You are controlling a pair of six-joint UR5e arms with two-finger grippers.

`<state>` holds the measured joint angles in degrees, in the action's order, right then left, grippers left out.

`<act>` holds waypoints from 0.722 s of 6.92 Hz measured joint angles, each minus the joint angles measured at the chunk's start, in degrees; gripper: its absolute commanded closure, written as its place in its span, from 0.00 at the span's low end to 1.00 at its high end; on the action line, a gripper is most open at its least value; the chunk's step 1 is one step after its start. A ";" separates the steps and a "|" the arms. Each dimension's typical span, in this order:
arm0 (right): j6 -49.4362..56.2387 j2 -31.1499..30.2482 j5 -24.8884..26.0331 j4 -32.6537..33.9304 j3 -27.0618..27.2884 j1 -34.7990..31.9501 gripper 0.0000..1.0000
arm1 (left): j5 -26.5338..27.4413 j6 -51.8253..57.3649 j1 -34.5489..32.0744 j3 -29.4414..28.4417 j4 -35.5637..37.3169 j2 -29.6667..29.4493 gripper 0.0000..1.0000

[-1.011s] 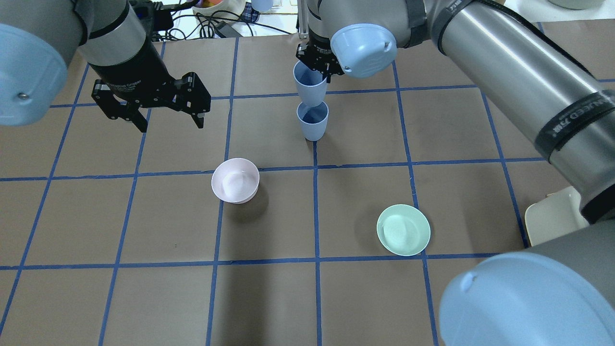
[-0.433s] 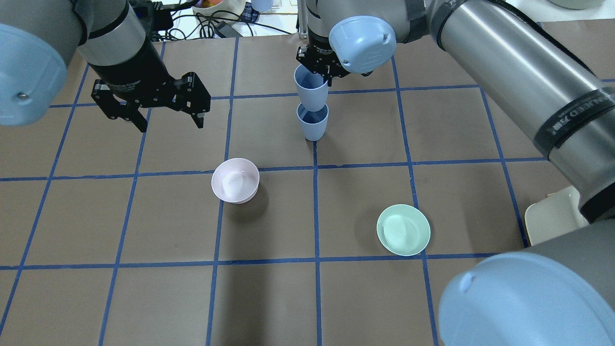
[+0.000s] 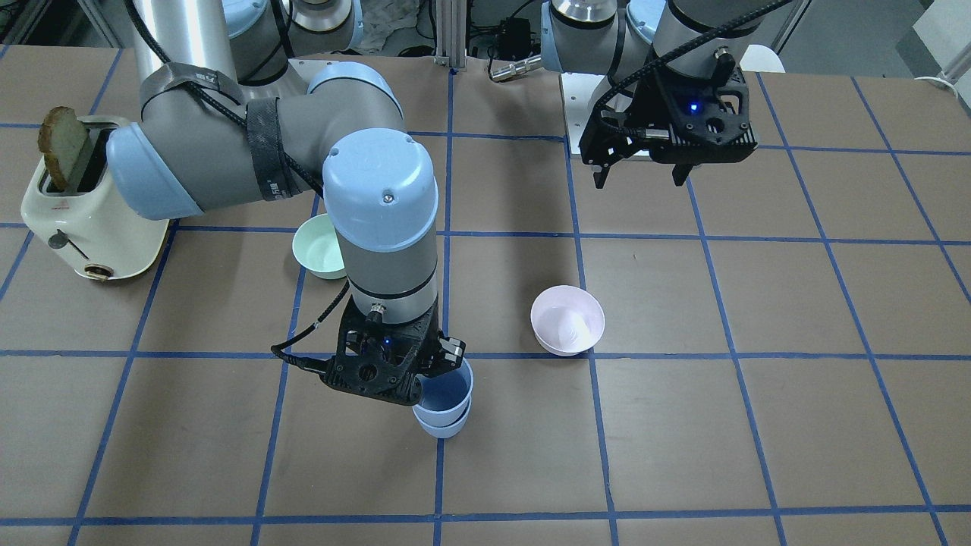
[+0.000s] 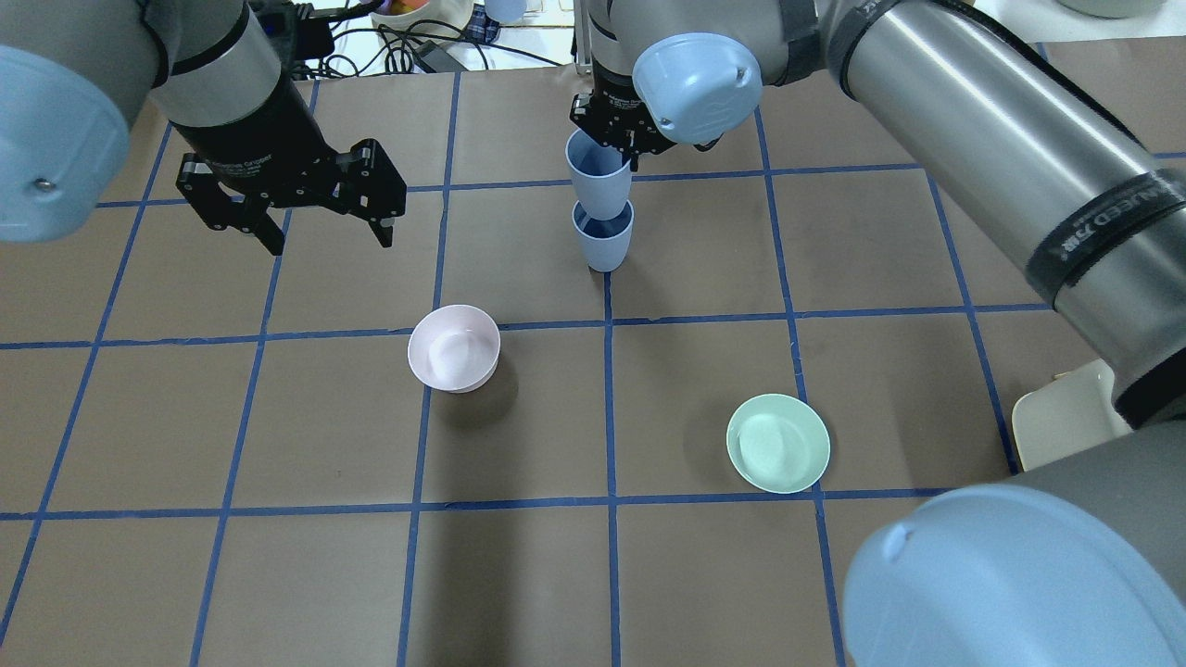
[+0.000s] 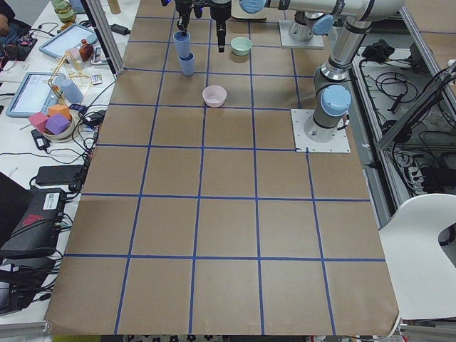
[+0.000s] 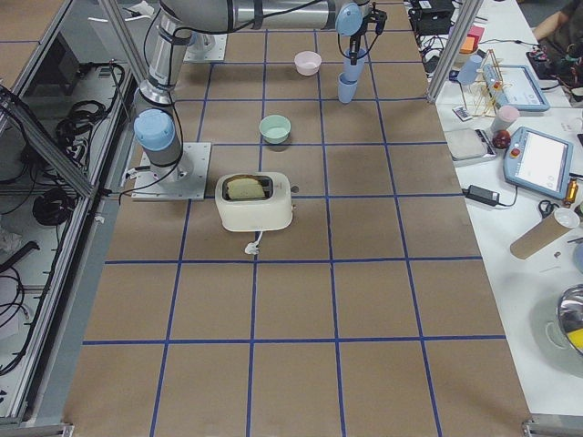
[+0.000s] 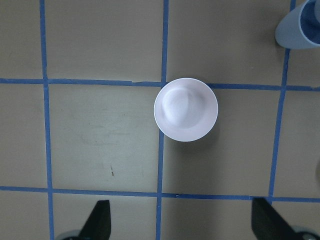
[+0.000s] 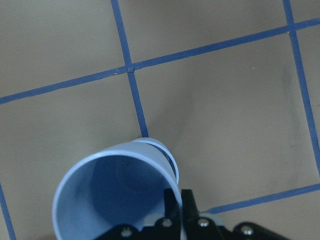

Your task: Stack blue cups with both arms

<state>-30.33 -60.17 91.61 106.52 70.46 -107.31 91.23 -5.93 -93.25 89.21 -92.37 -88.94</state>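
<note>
One blue cup (image 4: 603, 245) stands upright on the table at the far middle. My right gripper (image 4: 616, 132) is shut on the rim of the second blue cup (image 4: 598, 176) and holds it upright, its bottom inside the mouth of the standing cup. In the front-facing view the held cup (image 3: 446, 390) sits with only its bottom in the lower cup's mouth, beside the right gripper (image 3: 422, 379). The right wrist view shows the held cup (image 8: 112, 197) with the lower rim (image 8: 169, 154) behind it. My left gripper (image 4: 331, 243) hangs open and empty, above the table to the left.
A pale pink bowl (image 4: 454, 348) stands in front of the cups, below the left gripper in the left wrist view (image 7: 186, 109). A mint-green bowl (image 4: 778, 443) sits nearer on the right. A cream toaster (image 3: 83, 205) with bread stands on the robot's right side.
My right gripper has barely moved the held cup, and its bottom is still in the standing cup's mouth. The left arm has not moved.
</note>
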 measured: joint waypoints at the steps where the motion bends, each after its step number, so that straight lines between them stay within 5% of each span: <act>1: 0.00 0.01 -0.05 -0.08 0.02 0.00 0.94 | 0.00 0.00 0.00 0.00 0.00 -0.01 0.00; 4: 0.20 0.15 -0.27 0.02 0.57 0.00 0.85 | 0.00 0.01 0.00 0.00 0.00 -0.01 0.00; 5: 0.41 0.19 -0.33 0.32 0.95 0.00 0.46 | 0.00 0.02 0.00 0.00 0.00 -0.01 0.00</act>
<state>-29.91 -59.98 91.28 106.83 71.41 -107.31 91.23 -5.91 -93.25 89.21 -92.37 -88.95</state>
